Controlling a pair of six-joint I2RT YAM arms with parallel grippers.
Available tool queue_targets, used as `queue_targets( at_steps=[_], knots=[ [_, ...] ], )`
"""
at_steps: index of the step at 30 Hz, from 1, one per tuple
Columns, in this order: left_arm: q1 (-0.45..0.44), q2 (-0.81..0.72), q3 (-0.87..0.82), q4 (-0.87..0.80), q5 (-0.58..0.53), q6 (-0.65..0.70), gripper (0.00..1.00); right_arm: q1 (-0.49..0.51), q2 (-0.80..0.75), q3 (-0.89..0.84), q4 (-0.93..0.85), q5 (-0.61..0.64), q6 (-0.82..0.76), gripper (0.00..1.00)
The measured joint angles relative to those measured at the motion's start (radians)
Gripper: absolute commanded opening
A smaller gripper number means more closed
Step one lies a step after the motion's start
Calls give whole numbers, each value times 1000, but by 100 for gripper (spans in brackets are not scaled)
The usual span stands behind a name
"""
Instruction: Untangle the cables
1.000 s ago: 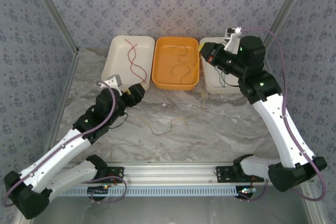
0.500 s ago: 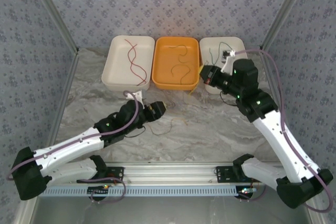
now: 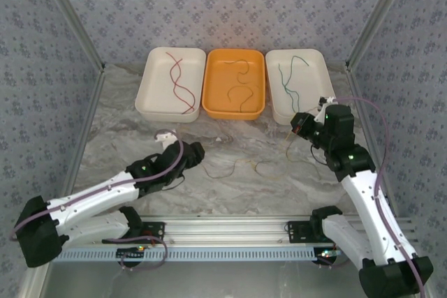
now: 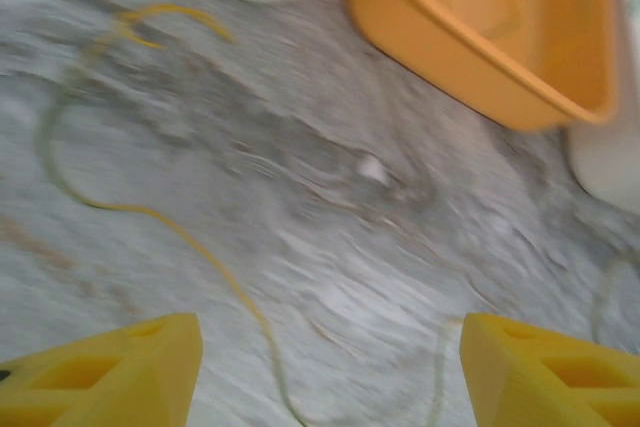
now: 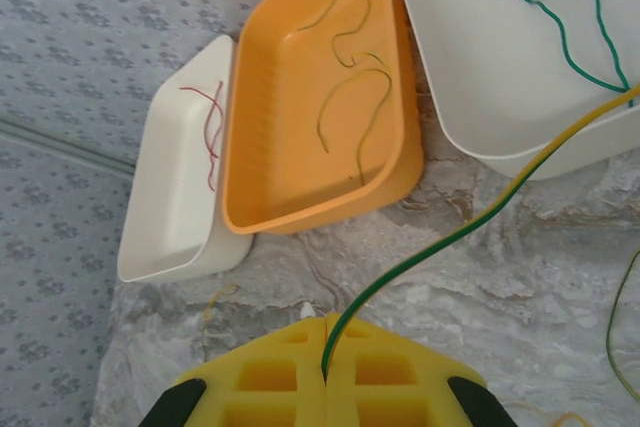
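Observation:
My right gripper (image 5: 325, 335) is shut on the end of a green-and-yellow cable (image 5: 470, 224) that runs up and right past the right white tray (image 5: 480, 77). From above, that gripper (image 3: 298, 125) hangs over the table just in front of that tray. My left gripper (image 4: 325, 377) is open low over the marble, and a thin yellow cable (image 4: 175, 232) lies between its fingers (image 4: 100, 367). Seen from the top, the left gripper (image 3: 195, 150) is left of the loose cables (image 3: 227, 170) on the table.
Three trays line the back: a white one (image 3: 155, 92) with dark red cables (image 3: 178, 78), an orange one (image 3: 216, 102) with yellow-green cables (image 3: 241, 92), and a white one (image 3: 316, 68) with a green cable (image 3: 288, 78). Walls close in the left, back and right sides.
My right gripper has pulled back from over the right tray toward the near side, still holding its cable. The left gripper has come away from the left white tray to the table's middle.

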Motion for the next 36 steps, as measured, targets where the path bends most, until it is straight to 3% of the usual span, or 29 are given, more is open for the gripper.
queue_targets(
  at_steps=[5,8,11,16,18,24,31,36],
  knots=[
    [238,-15,-17,-65,68,39,62,-1,32,-53,9,0,-11,0],
    [290,-6,-17,-79,133,61,56,-1,38,-70,8,-1,-11,0],
    [232,31,-15,-70,180,51,50,-1,37,-69,16,0,-14,0],
    [-21,159,56,-47,168,3,49,-1,37,-69,11,0,-31,0],
    [-82,216,117,-45,156,-5,49,-1,38,-69,11,0,-37,0],
    [-100,329,245,17,157,42,51,-1,41,-69,-5,13,-48,0],
    [-154,656,554,34,254,198,56,-3,81,-97,-4,19,-49,0],
    [-181,812,663,14,278,244,56,-3,84,-110,-4,19,-51,0]
  ],
)
